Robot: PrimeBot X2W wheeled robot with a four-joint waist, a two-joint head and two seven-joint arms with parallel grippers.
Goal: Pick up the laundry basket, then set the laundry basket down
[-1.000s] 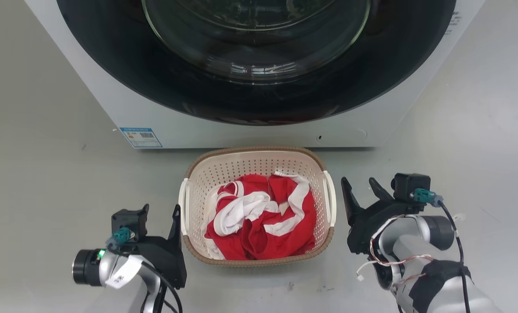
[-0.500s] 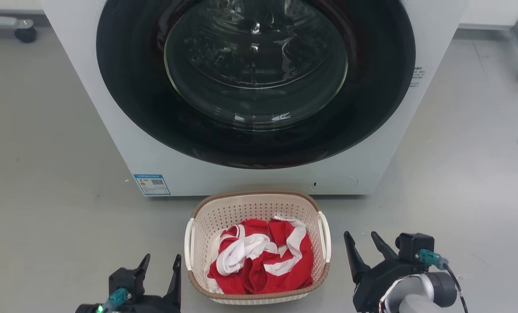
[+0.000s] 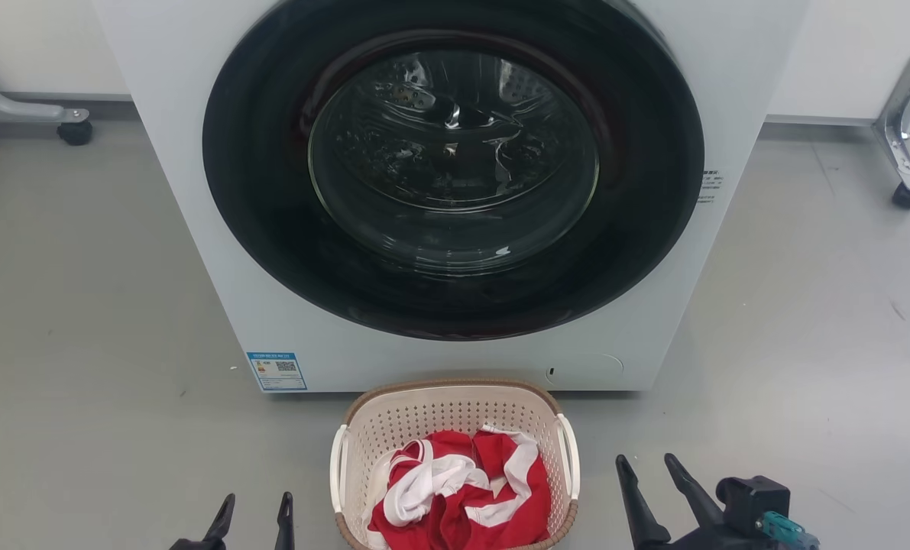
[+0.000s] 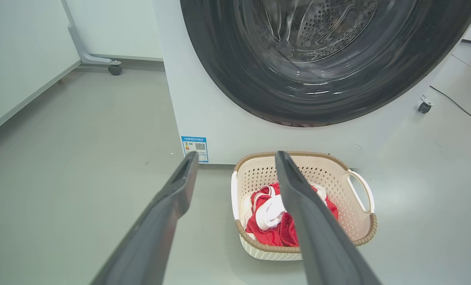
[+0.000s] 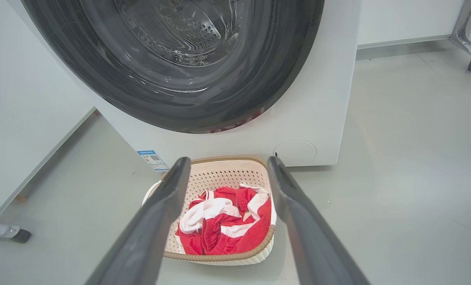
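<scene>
Nothing actually readable here tbh. The washer (image 3: pixel 187 229) has a blue-edged sticker (image 3: pixel 276 371) with a QR code low on its front, plus tiny dark print (image 3: pixel 712 186) beside the door. Both are too small to make out.

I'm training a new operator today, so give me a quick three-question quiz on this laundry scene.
1. True or false: the laundry basket sits on the floor in front of the washer.
2. The clothes in the basket are: A) blue, B) red and white, C) black.
3. Fill in: the jaws of the left gripper and the right gripper are both ____.
Key: 1 true; 2 B; 3 open.
</scene>
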